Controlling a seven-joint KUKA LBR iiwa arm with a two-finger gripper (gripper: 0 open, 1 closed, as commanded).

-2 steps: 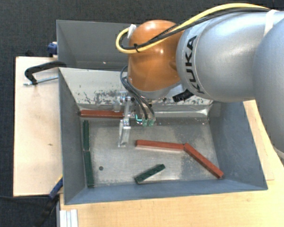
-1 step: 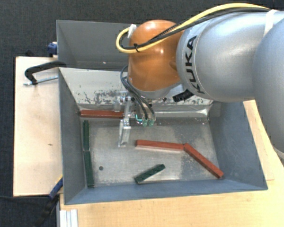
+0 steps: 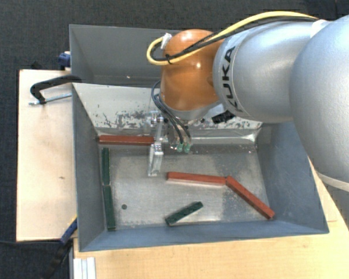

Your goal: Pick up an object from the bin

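My gripper (image 3: 155,166) hangs low over the bin floor in the back-left part, below the arm's orange cover. Just behind and left of it a red flat stick (image 3: 125,139) lies along the foot of the back wall, its right end close to the gripper. To the gripper's right and slightly nearer, a second red stick (image 3: 195,179) lies flat on the floor, its left end a short way from the gripper tip. Nothing shows held in the gripper.
A third red stick (image 3: 250,199) lies slanted at the right, touching the second one's end. A short dark green stick (image 3: 184,213) lies near the front wall. Two long green sticks (image 3: 107,188) lie end to end along the left wall.
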